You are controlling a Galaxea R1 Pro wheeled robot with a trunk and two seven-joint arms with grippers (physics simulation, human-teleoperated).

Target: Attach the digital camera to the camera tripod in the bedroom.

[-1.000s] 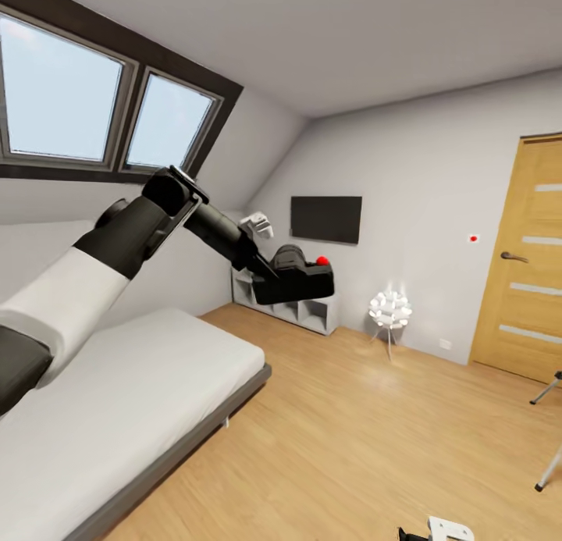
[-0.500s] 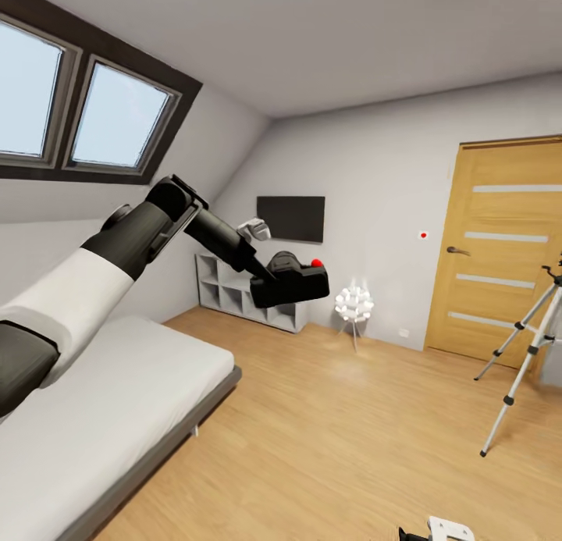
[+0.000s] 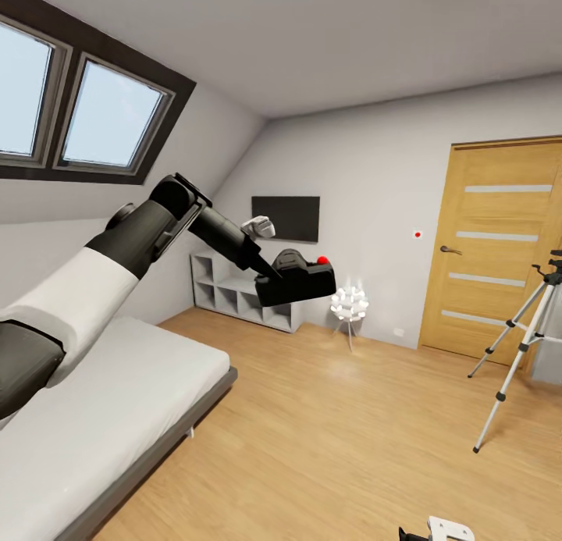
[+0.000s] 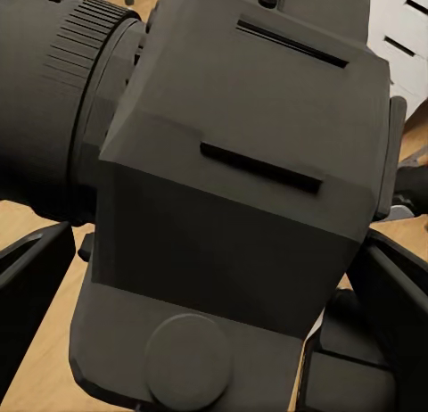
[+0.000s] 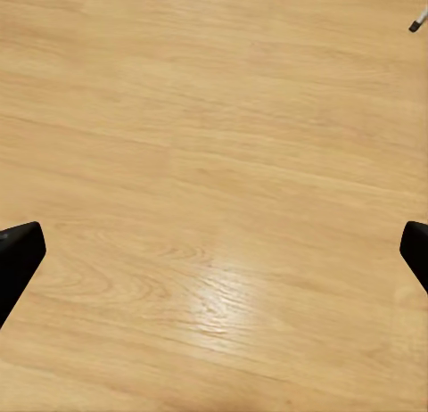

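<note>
The digital camera [image 3: 297, 279] is a black blocky body with a red button on top, held up in the air over the floor beyond the bed. My left gripper [image 3: 268, 279] is shut on it. In the left wrist view the digital camera [image 4: 241, 189] sits between the dark fingers [image 4: 31, 274]. The camera tripod [image 3: 519, 342] stands on silver legs at the right edge, in front of the oak door [image 3: 499, 244], far from the camera. My right gripper [image 5: 214, 251] hangs open low over the bare wood floor, fingertips wide apart.
A grey-framed white bed [image 3: 101, 416] takes up the left. A grey cube shelf [image 3: 242, 291], a wall screen [image 3: 285, 217] and a small white lamp [image 3: 349, 303] line the far wall. Wood floor [image 3: 351, 432] stretches between bed and tripod.
The whole view has swung to the right, bringing the tripod from the picture's edge fully into sight. The left gripper still holds the camera in the same raised pose.
</note>
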